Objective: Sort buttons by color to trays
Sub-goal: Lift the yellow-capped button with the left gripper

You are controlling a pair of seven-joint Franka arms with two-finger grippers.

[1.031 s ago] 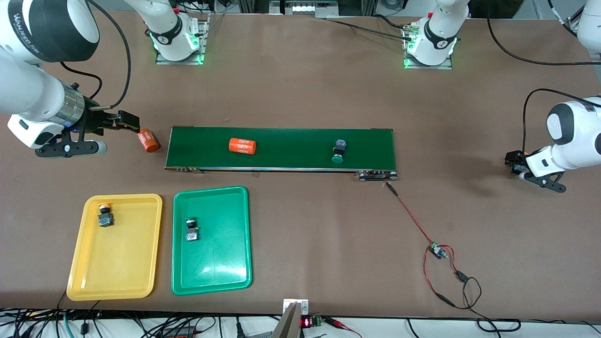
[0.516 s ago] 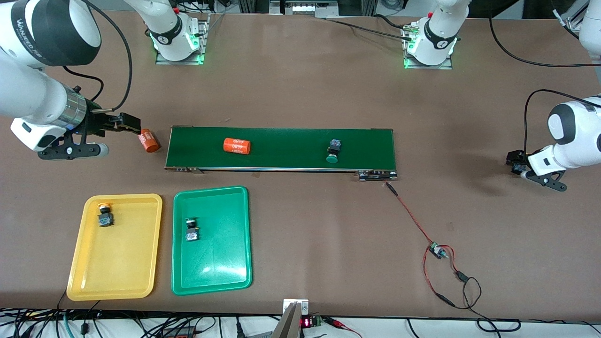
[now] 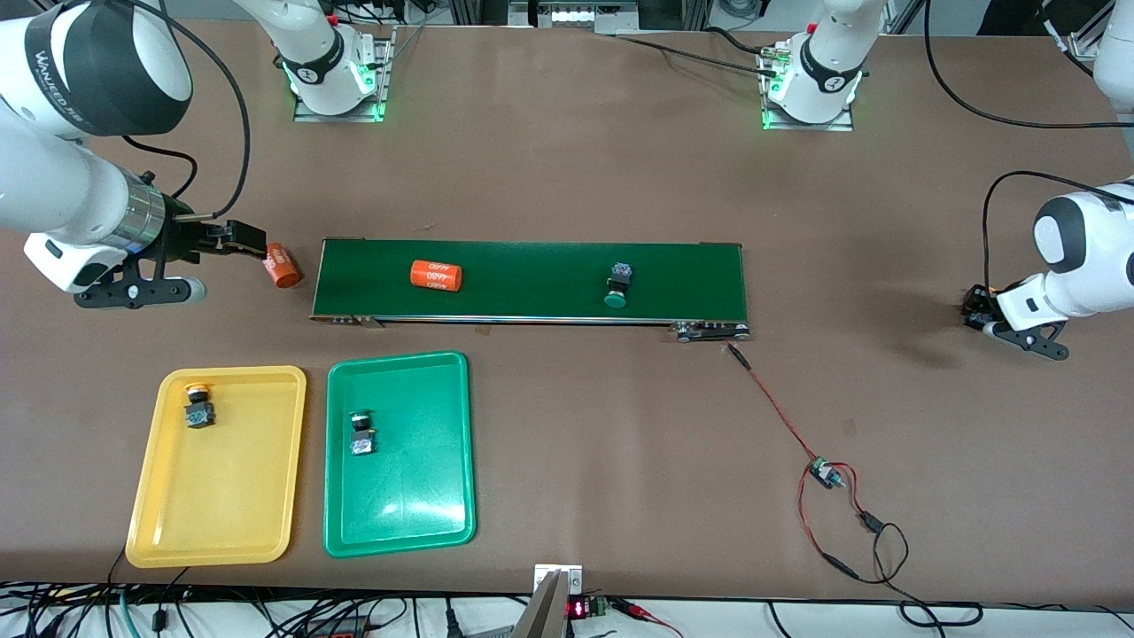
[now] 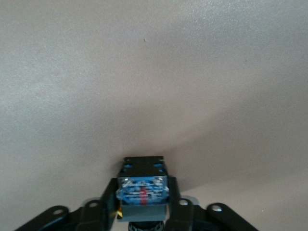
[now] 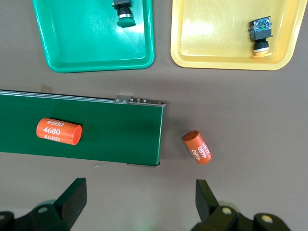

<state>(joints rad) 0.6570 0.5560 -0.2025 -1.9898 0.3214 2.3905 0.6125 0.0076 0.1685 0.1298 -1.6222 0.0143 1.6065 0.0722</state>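
One button lies in the yellow tray [image 3: 159, 496], one in the green tray [image 3: 443, 443]; a green button [image 3: 617, 288] rides the conveyor belt [image 3: 532, 279]. The left gripper [image 4: 144, 211] clamps a button [image 4: 143, 185] low at its table end; the right gripper [image 5: 139, 195] hangs wide, empty.

The left gripper [image 4: 143, 211] hides the cap of the button [image 4: 142, 185] it grips.

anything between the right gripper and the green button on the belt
Yes, two things. The open right gripper hovers off the belt's end. One orange cylinder lies on the table right by its fingertips, and a second cylinder lies on the belt between it and the green button. Coming in from above would likely clear both.
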